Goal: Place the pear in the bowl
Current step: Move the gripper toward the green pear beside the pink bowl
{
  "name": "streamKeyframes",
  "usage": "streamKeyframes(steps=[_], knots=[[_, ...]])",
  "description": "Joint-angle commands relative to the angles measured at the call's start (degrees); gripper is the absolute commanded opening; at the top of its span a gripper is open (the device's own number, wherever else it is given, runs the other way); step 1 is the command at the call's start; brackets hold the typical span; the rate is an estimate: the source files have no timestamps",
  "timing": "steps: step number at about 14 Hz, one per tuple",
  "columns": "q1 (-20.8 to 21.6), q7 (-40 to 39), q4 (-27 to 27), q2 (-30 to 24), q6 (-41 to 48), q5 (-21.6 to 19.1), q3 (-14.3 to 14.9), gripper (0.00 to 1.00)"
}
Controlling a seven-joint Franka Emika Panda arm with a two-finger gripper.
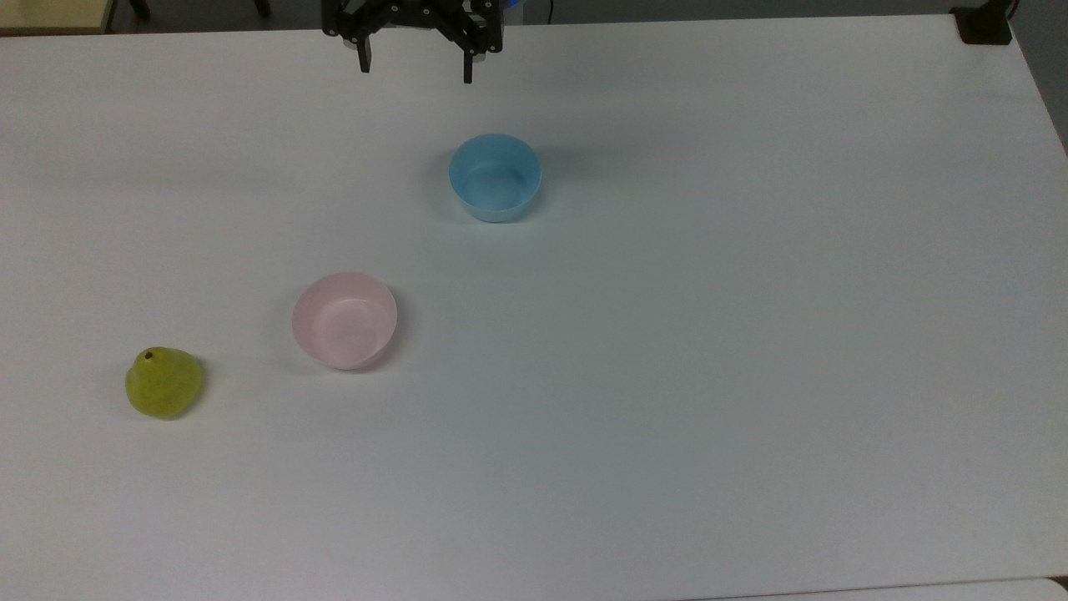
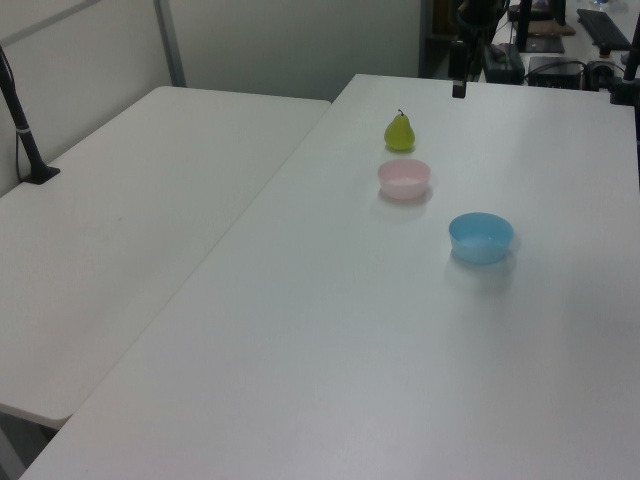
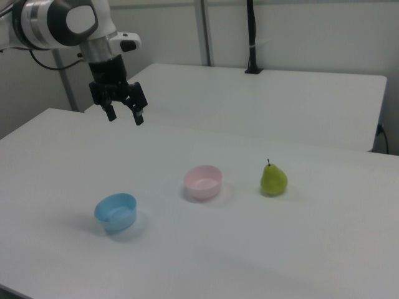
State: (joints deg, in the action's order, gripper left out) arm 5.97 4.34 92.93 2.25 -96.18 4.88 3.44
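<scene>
1. Hand (image 1: 415,73) fingers spread apart, empty, cut off by the top view's upper edge.
2. Pear (image 1: 163,383) upright on bench (image 1: 709,351), beside pink bowl (image 1: 345,320).
3. Blue bowl (image 1: 496,177) apart.

A white tabletop (image 1: 667,376) is seen carrying three things, each set apart from the others. A yellow-green pear (image 1: 164,383) stands upright near the top view's left edge. A pink bowl (image 1: 344,320) sits beside it, and a light blue bowl (image 1: 495,177) farther up.
</scene>
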Motion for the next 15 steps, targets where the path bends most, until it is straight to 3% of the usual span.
streamKeyframes(steps=[1,8,15], knots=[[0.0,-0.03,1.11,-0.76,-0.5,-0.83,0.43,1.0],[-7.01,-8.29,-1.25,1.96,-4.71,-1.1,0.43,1.0],[-15.28,-9.44,-1.7,8.37,-17.62,-1.18,0.43,1.0]])
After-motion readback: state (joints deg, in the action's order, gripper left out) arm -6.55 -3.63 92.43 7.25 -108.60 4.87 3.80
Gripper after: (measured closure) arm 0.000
